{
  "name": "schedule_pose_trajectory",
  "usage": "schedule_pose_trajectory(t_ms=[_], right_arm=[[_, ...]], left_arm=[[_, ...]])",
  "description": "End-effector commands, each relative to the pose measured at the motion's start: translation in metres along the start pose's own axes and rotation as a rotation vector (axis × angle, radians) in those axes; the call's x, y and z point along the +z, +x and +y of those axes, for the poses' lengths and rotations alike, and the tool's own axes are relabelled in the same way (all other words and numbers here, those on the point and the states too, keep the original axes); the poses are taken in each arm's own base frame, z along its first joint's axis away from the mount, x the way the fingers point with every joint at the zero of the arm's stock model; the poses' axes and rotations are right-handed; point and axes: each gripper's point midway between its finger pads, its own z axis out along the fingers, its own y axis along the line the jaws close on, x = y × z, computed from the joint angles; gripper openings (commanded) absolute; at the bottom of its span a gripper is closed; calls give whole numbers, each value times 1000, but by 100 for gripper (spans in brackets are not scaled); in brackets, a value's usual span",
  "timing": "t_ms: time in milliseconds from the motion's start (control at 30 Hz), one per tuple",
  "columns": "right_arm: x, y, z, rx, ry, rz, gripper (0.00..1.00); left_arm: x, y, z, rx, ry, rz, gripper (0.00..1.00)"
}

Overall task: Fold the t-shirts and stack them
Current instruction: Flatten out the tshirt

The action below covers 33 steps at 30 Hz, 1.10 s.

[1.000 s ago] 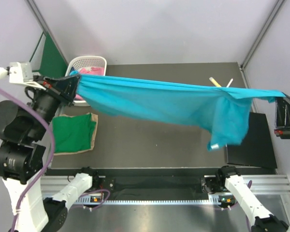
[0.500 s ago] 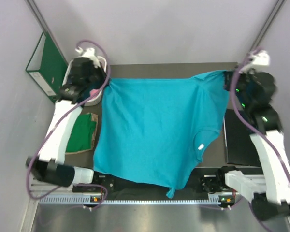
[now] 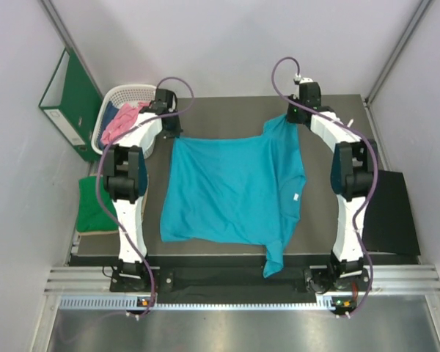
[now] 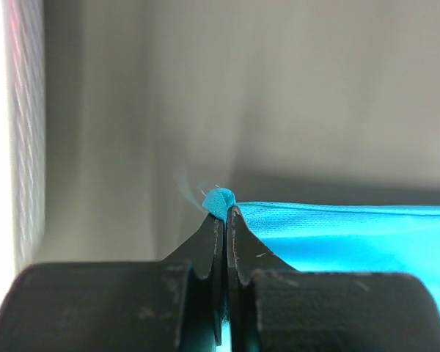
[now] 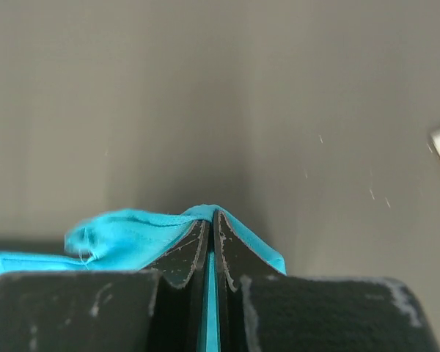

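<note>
Table, dark-topped, serves as reference for all entries. Item 1: teal-blue t-shirt, spread nearly flat over the table's middle, with one loose part trailing over the table's near edge and a small white tag showing toward its right side. Item 2: left gripper, reaching to the table's far-left part. In the left wrist view its jaws are pressed together on the shirt's far-left corner, with a small tuft of teal cloth poking out past the tips of the left gripper. Item 3: right gripper, at the table's far-right part. In the right wrist view its jaws are clamped on a raised peak of the same shirt, with cloth draped on both sides of the right gripper. Item 4: green t-shirt, folded, lying at the table's left edge and partly hidden by the left arm. Item 5: pink t-shirt, bunched and lying inside a white lattice basket at the table's far-left corner. Item 6: green ring binder, standing open just off the table's far-left corner. Item 7: black flat panel, beside the table's right edge.
</note>
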Motion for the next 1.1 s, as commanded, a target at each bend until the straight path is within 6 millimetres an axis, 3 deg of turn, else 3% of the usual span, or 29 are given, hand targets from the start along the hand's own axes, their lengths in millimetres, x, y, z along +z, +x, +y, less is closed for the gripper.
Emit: schedule_pose_trajectory(t_ms=[0, 67, 100, 167, 200, 300, 333, 367, 400, 433, 467, 500, 533, 567, 600, 633, 667, 700, 733, 767, 800, 833, 867, 900, 933, 1000, 1033, 1067], right_arm=[[-10, -87, 19, 17, -61, -169, 0], [0, -87, 16, 20, -41, -163, 0], [-3, -97, 18, 17, -43, -183, 0], [3, -95, 13, 13, -26, -166, 0], [-1, -106, 16, 7, -30, -185, 0], [-11, -110, 17, 9, -30, -176, 0], [-32, -125, 20, 8, -35, -211, 0], [-46, -134, 21, 8, -36, -234, 0], [-78, -150, 24, 9, -38, -282, 0], [-96, -159, 25, 8, -41, -316, 0], [-110, -162, 23, 9, -32, -347, 0], [-162, -189, 29, 0, -42, -445, 0], [-186, -200, 27, 0, -23, -496, 0], [-208, -206, 27, -5, -18, -529, 0], [-259, -223, 26, -21, 4, -615, 0], [-282, -229, 25, -31, 20, -651, 0], [-303, -229, 22, -41, 41, -673, 0], [-347, -237, 17, -52, 75, -744, 0], [-369, -237, 13, -54, 98, -775, 0], [-382, -232, 9, -57, 115, -791, 0], [-424, -233, 7, -41, 120, -861, 0], [-441, -230, 6, -37, 122, -882, 0], [-453, -226, 7, -29, 113, -894, 0], [-483, -222, 11, -28, 84, -939, 0], [-494, -217, 12, -30, 74, -939, 0], [-527, -210, 15, -33, 46, -978, 0], [-535, -205, 17, -39, 34, -976, 0], [-546, -203, 19, -38, 17, -991, 0]], left_arm=[[-5, -82, 0, -42, 6, -167, 0], [-2, -95, -3, -46, 15, -182, 0], [1, -106, -4, -49, 18, -191, 0], [13, -111, -3, -54, 25, -184, 0], [5, -123, -7, -57, 39, -213, 0], [-11, -130, -9, -63, 57, -230, 0], [-20, -135, -11, -60, 66, -250, 0], [-49, -149, -15, -53, 81, -301, 0], [-59, -149, -14, -51, 82, -311, 0], [-74, -157, -17, -46, 94, -350, 0], [-107, -164, -19, -47, 109, -397, 0], [-125, -170, -19, -49, 109, -437, 0], [-172, -185, -21, -53, 126, -534, 0], [-183, -184, -18, -55, 118, -553, 0], [-204, -188, -15, -62, 106, -596, 0], [-247, -195, -6, -71, 66, -685, 0], [-261, -196, 2, -77, 35, -717, 0], [-279, -198, 7, -81, 10, -753, 0], [-309, -200, 16, -75, -30, -810, 0], [-323, -199, 20, -70, -45, -827, 0], [-334, -197, 22, -64, -54, -840, 0], [-355, -195, 23, -60, -49, -869, 0], [-363, -191, 22, -58, -38, -874, 0], [-370, -186, 20, -58, -21, -874, 0], [-391, -180, 18, -65, 11, -902, 0], [-397, -167, 5, -42, 98, -891, 0], [-417, -158, 2, -43, 135, -917, 0], [-415, -148, -2, -31, 160, -898, 0]])
